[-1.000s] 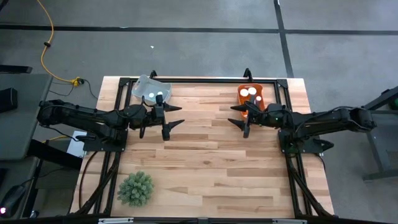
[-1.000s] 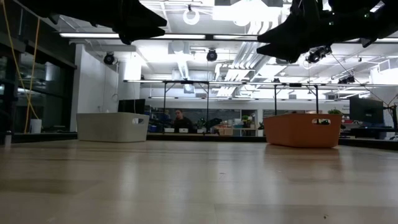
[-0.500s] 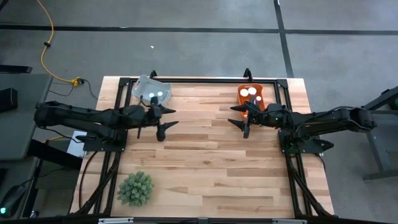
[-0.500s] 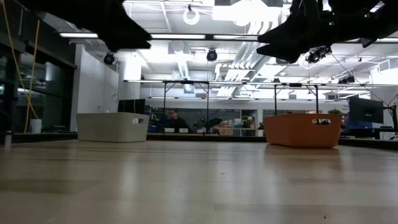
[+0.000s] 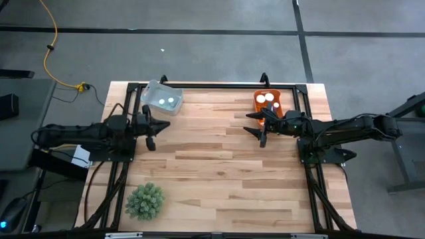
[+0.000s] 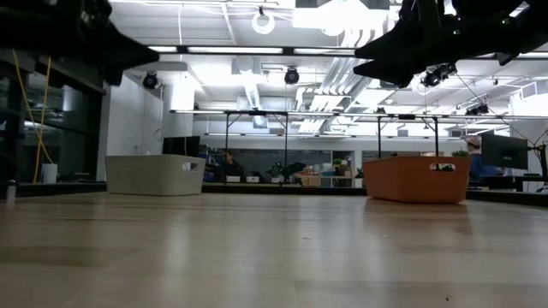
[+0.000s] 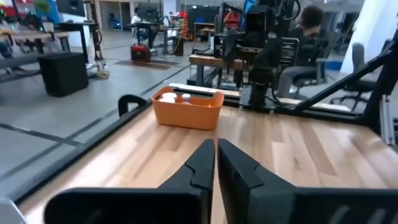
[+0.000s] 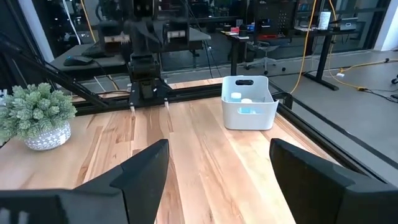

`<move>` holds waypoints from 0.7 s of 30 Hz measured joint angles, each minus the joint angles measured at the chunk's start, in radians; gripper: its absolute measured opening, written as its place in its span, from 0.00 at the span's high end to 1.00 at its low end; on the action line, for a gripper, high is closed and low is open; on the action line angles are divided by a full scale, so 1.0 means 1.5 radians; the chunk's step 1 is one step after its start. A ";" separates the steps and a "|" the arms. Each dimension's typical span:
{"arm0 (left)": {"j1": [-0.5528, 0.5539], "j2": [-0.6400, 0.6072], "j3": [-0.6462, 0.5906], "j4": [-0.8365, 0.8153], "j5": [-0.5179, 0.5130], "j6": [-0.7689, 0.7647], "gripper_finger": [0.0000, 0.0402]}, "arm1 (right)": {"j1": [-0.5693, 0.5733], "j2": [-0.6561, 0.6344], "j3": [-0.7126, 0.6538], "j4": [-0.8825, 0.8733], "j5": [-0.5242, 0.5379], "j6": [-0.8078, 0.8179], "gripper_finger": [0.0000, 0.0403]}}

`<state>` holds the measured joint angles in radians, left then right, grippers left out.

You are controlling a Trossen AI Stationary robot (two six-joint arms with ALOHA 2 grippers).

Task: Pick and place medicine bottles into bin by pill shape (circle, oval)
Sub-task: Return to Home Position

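While bottles (image 5: 261,99) lie binned, right tool (image 5: 256,127) hovers beside

There are two bins on one wooden table (image 5: 219,172): one white bin (image 5: 153,91) and one orange bin (image 5: 279,97). Five medicine bottles (image 5: 269,97) can be counted by their white caps in the high view, two in the white bin and three in the orange one; any more beneath them cannot be told. There is one green plant ball (image 5: 145,201). Two arms reach in, each with one gripper: the left gripper (image 5: 158,126) and the right gripper (image 5: 252,123).
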<state>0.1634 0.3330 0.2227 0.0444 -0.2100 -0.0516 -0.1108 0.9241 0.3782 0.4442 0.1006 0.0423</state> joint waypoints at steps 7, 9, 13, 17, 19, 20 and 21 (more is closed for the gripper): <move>-0.037 -0.063 -0.067 0.005 0.000 -0.008 1.00 | 0.000 0.000 0.000 0.000 0.000 0.001 0.32; -0.050 -0.074 -0.082 0.008 -0.017 -0.004 1.00 | 0.000 0.000 0.000 0.000 0.000 0.006 0.32; -0.062 -0.102 -0.109 0.009 -0.031 -0.031 1.00 | 0.000 0.000 0.000 0.000 0.000 0.019 0.32; -0.070 -0.136 -0.142 0.015 -0.028 -0.035 1.00 | 0.000 0.000 0.000 0.000 0.000 0.024 0.32; -0.071 -0.144 -0.142 0.004 -0.032 -0.043 1.00 | 0.000 -0.003 0.000 -0.007 -0.001 0.024 0.32; -0.071 -0.144 -0.141 0.008 -0.032 -0.045 1.00 | 0.000 -0.006 0.000 -0.017 -0.001 0.024 0.32; -0.071 -0.145 -0.141 0.008 -0.032 -0.046 1.00 | 0.000 -0.011 0.000 -0.030 -0.001 0.024 0.32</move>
<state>0.0574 0.1158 0.0116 0.0569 -0.2574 -0.1204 -0.1108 0.9078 0.3782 0.3995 0.0990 0.0784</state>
